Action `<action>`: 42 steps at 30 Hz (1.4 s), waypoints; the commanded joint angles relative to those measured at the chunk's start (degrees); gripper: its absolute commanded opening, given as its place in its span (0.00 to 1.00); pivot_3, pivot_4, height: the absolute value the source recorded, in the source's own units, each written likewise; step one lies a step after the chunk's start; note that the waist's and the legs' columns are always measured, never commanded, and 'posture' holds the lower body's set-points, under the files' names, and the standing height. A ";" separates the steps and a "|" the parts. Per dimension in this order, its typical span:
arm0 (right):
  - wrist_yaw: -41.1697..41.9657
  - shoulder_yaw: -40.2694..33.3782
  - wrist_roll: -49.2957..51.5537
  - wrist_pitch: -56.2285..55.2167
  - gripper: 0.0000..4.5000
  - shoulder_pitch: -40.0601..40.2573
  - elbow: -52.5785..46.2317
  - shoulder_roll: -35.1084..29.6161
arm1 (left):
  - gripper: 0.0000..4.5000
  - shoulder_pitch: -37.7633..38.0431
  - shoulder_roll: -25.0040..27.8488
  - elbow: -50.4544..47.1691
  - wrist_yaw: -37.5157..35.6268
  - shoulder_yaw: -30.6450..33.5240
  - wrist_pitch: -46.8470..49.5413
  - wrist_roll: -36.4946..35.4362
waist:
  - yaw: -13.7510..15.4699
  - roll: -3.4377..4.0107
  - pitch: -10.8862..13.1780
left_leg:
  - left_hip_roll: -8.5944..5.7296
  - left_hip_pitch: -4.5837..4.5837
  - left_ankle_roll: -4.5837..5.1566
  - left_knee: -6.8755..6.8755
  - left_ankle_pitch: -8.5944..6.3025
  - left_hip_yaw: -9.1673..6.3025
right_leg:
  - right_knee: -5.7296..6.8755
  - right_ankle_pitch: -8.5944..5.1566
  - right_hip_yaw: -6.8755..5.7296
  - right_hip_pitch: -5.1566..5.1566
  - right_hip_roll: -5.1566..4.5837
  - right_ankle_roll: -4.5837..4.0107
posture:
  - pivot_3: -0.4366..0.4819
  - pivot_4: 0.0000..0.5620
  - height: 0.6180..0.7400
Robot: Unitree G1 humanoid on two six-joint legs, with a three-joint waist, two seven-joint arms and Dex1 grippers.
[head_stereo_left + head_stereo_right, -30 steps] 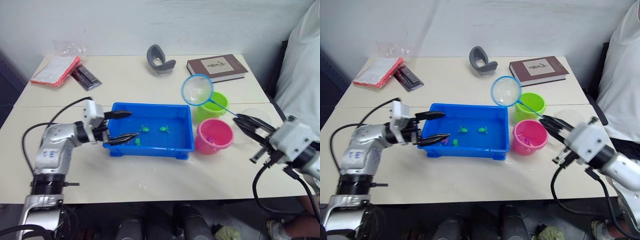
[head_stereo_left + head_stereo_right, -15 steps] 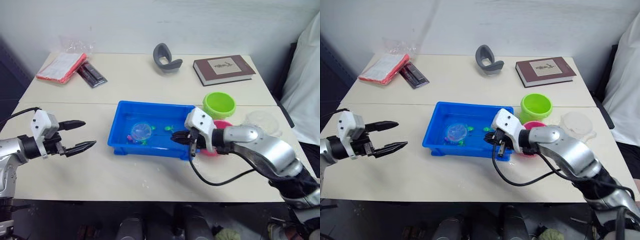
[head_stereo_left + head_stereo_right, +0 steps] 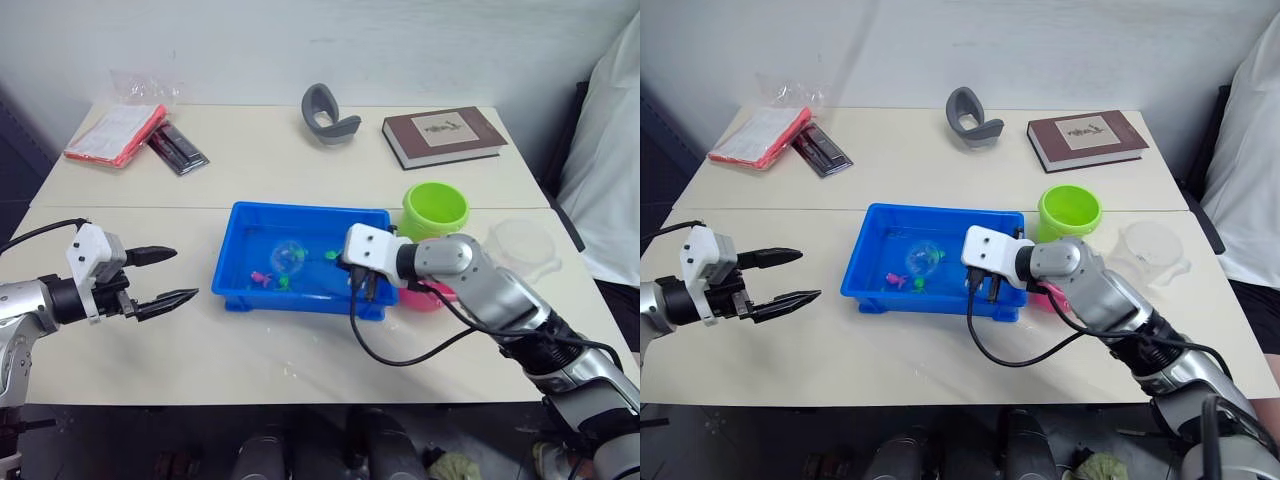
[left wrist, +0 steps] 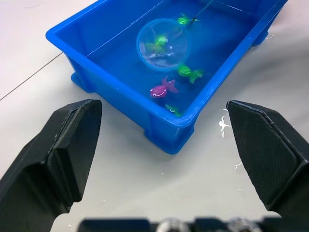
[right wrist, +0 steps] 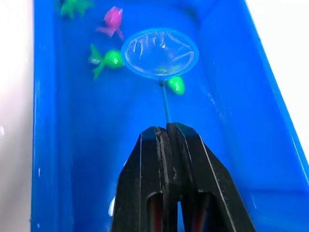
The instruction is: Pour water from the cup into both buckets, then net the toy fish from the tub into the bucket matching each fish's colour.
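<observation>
Nearest the front edge of the table (image 3: 300, 370), I had my left gripper (image 3: 172, 283) hovering over its left side with fingers spread wide and nothing between them, well apart from the tub (image 3: 233, 288). My right gripper (image 3: 357, 289) reached over the tub's right end, fingers pressed together on the handle of the net (image 5: 160, 53), whose hoop was dipped in the water in the middle of the tub. I saw green fish (image 4: 189, 72) and a pink fish (image 4: 162, 89) lying just beside the hoop, toward the tub's left end, and one green fish (image 4: 159, 40) seen through the mesh. The pink bucket (image 3: 435, 296) sat behind my right arm, just right of the tub, the green bucket (image 3: 435, 208) just beyond it, and the cup (image 3: 1150, 250) near the table's right edge. A book (image 3: 443, 135) lay near the far right corner.
</observation>
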 commanded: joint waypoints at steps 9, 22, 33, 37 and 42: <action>4.88 1.61 -7.89 -5.46 0.00 -1.36 3.50 8.75 | 0.99 1.98 -0.81 -3.07 1.01 1.19 0.66 -1.41 | -0.81 0.00 0.00 | 0.03 -0.02 -0.03 -0.02 0.01 0.00 | 0.00 -0.01 -0.01 -0.02 0.07 -0.02 | 0.48 0.27 1.00; 11.94 -0.72 -7.49 -2.37 0.00 -4.36 5.59 12.38 | 0.99 3.29 -0.61 -3.26 0.87 1.90 1.25 -1.65 | -0.82 0.01 0.00 | 0.03 -0.02 -0.03 -0.02 0.01 -0.03 | 0.02 -0.02 -0.01 -0.02 0.04 -0.03 | 0.48 0.27 1.00; 11.43 -11.33 -0.73 -2.24 0.00 0.08 0.39 11.72 | 0.99 3.23 -0.48 -3.23 0.09 2.51 1.70 -2.97 | -0.55 0.02 0.01 | 0.00 -0.03 -0.05 -0.03 0.00 -0.07 | 0.01 -0.03 -0.04 -0.02 0.02 -0.05 | 0.48 0.27 1.00; 14.12 -17.73 6.40 2.77 0.00 1.55 -3.69 9.09 | 0.99 0.75 -0.16 -4.74 0.61 2.57 4.28 -5.51 | -0.59 0.02 0.01 | 0.01 -0.02 -0.04 -0.02 0.00 -0.07 | 0.02 -0.03 -0.02 -0.02 -0.03 -0.05 | 0.48 0.27 1.00; 15.17 -24.38 12.11 7.95 0.00 6.86 -8.08 3.77 | 0.99 -3.64 -1.04 -6.61 1.89 1.05 5.78 -7.41 | -0.40 0.02 0.01 | 0.01 0.00 -0.05 -0.03 0.00 -0.14 | -0.03 -0.03 -0.03 0.06 -0.04 -0.05 | 0.48 0.27 1.00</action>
